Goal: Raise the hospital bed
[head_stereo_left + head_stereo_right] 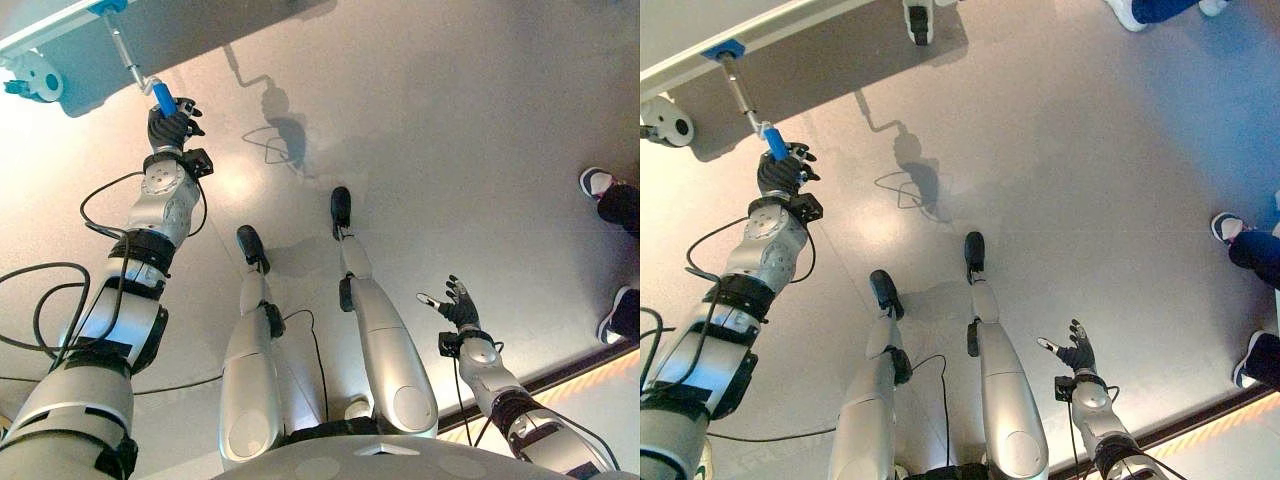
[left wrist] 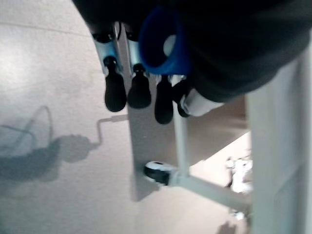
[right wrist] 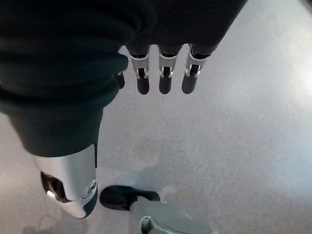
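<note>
The hospital bed's pale frame [image 1: 60, 30] runs along the upper left. From a blue bracket [image 1: 724, 49] on it a thin metal crank rod [image 1: 742, 93] slants down to a blue handle [image 1: 164, 101]. My left hand [image 1: 170, 127] is shut on that handle, fingers curled round it; the left wrist view has the blue handle [image 2: 160, 43] against the palm and the fingers [image 2: 127, 87] wrapped over. My right hand [image 1: 460, 305] hangs at the lower right over bare floor, open and holding nothing, its fingers [image 3: 164, 78] straight.
A bed castor [image 1: 667, 121] stands on the floor left of the crank, another castor [image 1: 919, 20] at the top middle. A person's shoes [image 1: 604, 187] show at the right edge, more feet [image 1: 1160, 10] at the top right. An orange-lit strip [image 1: 560, 378] crosses the lower right.
</note>
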Controlling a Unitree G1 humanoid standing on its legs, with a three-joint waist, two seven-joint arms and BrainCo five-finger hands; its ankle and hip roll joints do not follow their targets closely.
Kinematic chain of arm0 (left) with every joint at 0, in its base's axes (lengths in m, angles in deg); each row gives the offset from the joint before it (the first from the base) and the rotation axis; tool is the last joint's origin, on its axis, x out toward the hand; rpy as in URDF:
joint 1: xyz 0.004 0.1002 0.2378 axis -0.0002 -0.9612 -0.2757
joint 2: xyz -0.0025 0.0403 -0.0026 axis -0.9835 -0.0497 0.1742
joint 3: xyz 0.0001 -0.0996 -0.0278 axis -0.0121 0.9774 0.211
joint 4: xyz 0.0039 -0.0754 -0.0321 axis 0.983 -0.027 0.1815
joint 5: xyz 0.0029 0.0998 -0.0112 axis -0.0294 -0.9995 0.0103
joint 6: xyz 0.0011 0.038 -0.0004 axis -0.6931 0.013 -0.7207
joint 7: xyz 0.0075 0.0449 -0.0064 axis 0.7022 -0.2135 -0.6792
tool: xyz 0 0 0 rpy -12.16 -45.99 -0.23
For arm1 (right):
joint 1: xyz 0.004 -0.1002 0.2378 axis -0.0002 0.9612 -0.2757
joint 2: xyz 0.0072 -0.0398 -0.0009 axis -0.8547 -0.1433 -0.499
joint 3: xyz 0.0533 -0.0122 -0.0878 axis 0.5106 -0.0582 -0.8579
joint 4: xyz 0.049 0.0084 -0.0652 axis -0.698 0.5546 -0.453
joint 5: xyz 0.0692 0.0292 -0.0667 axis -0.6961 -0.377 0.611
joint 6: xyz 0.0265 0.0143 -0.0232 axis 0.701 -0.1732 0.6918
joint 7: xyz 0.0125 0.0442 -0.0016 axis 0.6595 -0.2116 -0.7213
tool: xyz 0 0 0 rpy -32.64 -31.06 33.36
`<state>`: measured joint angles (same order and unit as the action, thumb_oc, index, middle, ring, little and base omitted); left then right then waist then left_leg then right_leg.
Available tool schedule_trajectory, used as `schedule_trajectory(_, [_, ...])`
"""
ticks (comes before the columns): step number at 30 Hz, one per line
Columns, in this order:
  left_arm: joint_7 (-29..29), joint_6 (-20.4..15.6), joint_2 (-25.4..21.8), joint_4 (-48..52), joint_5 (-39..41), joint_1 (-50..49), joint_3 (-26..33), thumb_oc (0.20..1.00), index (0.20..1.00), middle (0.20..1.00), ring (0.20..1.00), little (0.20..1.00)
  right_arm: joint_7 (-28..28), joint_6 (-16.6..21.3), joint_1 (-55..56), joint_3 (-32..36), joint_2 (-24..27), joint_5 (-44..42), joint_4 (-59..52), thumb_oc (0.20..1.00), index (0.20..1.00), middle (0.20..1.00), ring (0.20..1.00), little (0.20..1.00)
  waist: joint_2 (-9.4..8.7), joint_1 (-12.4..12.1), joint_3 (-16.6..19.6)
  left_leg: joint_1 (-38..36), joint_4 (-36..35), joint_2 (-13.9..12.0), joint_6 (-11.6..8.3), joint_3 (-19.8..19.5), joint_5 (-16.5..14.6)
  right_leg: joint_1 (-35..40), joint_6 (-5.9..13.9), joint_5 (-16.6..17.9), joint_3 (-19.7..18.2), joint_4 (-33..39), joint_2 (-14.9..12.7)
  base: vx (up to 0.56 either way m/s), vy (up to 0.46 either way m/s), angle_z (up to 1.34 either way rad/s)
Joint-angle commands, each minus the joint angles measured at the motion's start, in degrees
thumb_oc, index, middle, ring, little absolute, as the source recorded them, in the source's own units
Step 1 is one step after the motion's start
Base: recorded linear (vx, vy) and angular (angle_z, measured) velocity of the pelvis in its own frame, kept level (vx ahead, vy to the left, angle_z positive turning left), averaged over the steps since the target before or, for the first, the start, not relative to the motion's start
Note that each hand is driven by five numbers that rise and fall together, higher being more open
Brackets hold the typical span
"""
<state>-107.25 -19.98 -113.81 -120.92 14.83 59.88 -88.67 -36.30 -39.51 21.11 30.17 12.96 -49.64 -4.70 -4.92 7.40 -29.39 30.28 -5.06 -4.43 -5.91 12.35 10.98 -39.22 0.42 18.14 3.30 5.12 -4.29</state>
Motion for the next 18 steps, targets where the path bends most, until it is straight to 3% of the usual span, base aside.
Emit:
schedule_trajectory(1, [4.4,-9.19,-3.32,10.43,-3.7,0.67,-0.54,0.2,0.2,0.2,0.2,0.2,-0.04,-1.35,1.7,2.79,2.4,0.18,1.21,1.0,1.0,1.0,1.0,1.0,5.77,-0.61,1.74,-2.26,0.06,1.3,1.49,-2.57,-5.02,4.27,8.39,-7.66,3.94,-4.28,-2.58,0.01,0.026,0.18])
schedule_trajectory(3, [4.48,-9.35,-3.83,10.87,-3.62,0.04,-0.2,0.2,0.2,0.2,0.2,0.2,-0.11,-1.29,1.6,2.95,2.37,0.14,1.33,1.0,1.0,1.0,1.0,1.0,5.46,-0.67,1.5,-1.65,0.06,1.54,1.86,-2.28,-3.49,3.84,7.85,-6.36,4.57,-4.36,-2.94,-0.08,0.024,0.16])
schedule_trajectory(18, [4.7,-10.99,-10.95,14.6,-0.8,-8.5,6.0,0.2,0.2,0.2,0.2,0.2,-0.68,-1.38,2.6,4.17,2.28,0.47,0.85,1.0,1.0,1.0,1.0,1.0,3.16,-4.58,2.4,-0.53,0.06,2.48,2.34,-5.85,-3.33,7.63,8.65,-6.75,9.36,-2.34,-4.7,0.01,0.037,0.1])
